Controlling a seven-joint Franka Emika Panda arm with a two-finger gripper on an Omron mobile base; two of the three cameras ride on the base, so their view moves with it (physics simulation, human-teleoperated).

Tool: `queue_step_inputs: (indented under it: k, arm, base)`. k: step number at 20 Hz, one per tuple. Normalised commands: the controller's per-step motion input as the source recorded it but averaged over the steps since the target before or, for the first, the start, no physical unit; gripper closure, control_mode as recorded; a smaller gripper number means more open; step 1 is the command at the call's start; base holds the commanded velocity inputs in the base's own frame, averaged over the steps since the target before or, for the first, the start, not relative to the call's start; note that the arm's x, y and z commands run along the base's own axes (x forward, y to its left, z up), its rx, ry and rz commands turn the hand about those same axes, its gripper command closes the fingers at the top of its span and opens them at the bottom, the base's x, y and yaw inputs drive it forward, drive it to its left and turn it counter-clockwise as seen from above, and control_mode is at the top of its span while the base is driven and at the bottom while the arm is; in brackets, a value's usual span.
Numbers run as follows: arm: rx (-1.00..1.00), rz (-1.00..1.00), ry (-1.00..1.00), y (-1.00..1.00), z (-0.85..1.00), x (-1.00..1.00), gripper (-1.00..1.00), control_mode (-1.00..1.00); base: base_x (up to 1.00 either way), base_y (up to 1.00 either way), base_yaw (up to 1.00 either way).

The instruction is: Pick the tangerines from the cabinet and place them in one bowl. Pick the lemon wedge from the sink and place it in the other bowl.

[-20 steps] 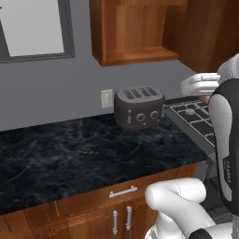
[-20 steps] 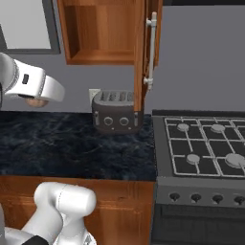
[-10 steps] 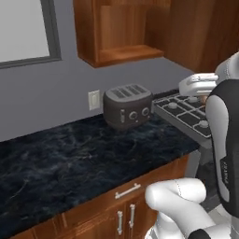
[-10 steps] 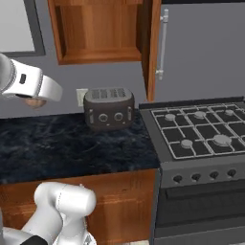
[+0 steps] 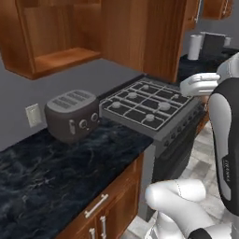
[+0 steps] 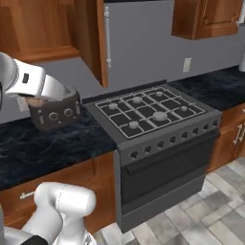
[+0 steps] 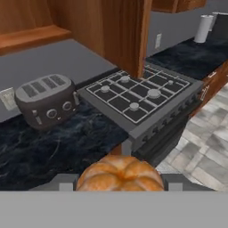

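Above dark counter point(image 7: 53, 151), tool point(image 7: 120, 186) grips bread roll point(image 7: 120, 174), segmented top showing.

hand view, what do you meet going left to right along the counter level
white wall outlet → dark grey four-slot toaster → black gas stove with grey grates → white paper towel roll far right on the back counter; the orange-tan bread roll sits between the fingertips at bottom centre.

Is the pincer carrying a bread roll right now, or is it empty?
Carrying one: in the hand view the bread roll sits between the pincer fingertips.
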Motion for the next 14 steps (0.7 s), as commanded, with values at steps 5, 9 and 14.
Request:
queue_step_inputs:
  k: [5,9,14]
  arm:
    - [0.0,0.0,0.0,0.0,0.0,0.0,1.0,1.0]
    - [0.0,0.0,0.0,0.0,0.0,0.0,1.0,1.0]
    - [0.0,0.0,0.0,0.0,0.0,0.0,1.0,1.0]
  base:
    - [-0.18,-0.52,-0.62]
    - [-0.11,-0.55,-0.61]
    - [-0.05,-0.6,-0.6]
